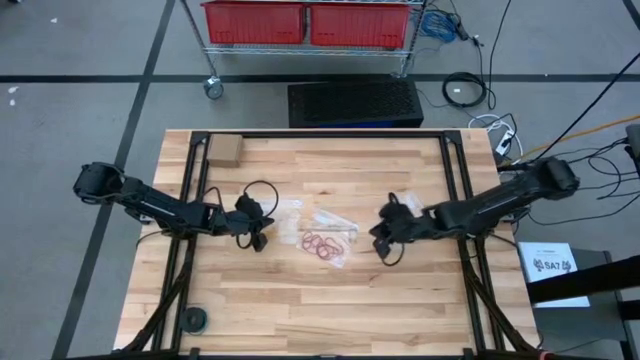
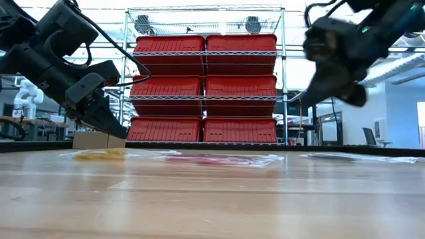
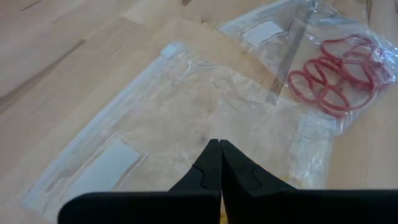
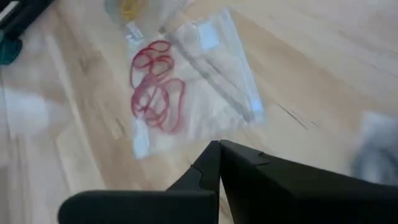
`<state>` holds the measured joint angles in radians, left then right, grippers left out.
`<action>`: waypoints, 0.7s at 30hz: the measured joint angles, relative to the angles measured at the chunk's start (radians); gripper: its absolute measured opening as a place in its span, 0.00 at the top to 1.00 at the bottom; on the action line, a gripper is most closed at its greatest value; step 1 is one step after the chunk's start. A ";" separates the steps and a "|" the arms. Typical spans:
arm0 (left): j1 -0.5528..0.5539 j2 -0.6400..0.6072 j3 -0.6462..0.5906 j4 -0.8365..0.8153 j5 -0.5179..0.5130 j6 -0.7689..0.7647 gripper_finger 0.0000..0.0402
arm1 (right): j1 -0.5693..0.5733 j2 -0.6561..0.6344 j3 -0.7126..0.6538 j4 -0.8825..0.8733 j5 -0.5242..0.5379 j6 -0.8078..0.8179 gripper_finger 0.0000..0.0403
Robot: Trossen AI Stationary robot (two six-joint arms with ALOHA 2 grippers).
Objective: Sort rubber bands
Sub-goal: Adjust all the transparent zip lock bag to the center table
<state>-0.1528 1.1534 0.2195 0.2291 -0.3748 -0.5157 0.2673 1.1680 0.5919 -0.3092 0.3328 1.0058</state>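
Red rubber bands (image 1: 328, 245) lie inside a clear plastic bag (image 4: 205, 93) at the table's middle, and they also show in the left wrist view (image 3: 336, 78). Tan-yellow bands (image 4: 130, 9) lie in another bag. This bag (image 3: 180, 118) lies flat under my left gripper (image 3: 219, 144), which is shut and hangs slanting just above it, left of the red bands. My right gripper (image 4: 219, 144) is shut with nothing in it, raised above the table to the right of the bags (image 1: 381, 243).
A small cardboard box (image 1: 224, 151) stands at the table's far left corner. A round black object (image 1: 193, 319) lies near the front left edge. Black cables loop off both arms. A shelf of red bins (image 2: 206, 89) stands beyond the far edge.
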 joint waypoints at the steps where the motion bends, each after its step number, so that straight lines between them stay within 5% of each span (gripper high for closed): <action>1: 0.000 0.000 0.000 0.000 0.000 0.000 1.00 | -0.006 0.027 0.000 0.067 -0.002 -0.039 1.00; 12: 0.000 0.000 0.000 0.000 0.001 0.001 1.00 | -0.083 0.451 0.093 0.283 -0.039 -0.185 1.00; 21: 0.000 0.000 0.000 -0.005 0.006 0.003 1.00 | -0.188 0.561 0.256 0.053 -0.045 -0.284 1.00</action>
<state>-0.1528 1.1534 0.2195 0.2240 -0.3687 -0.5132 0.0788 1.7294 0.8480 -0.2559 0.2873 0.7220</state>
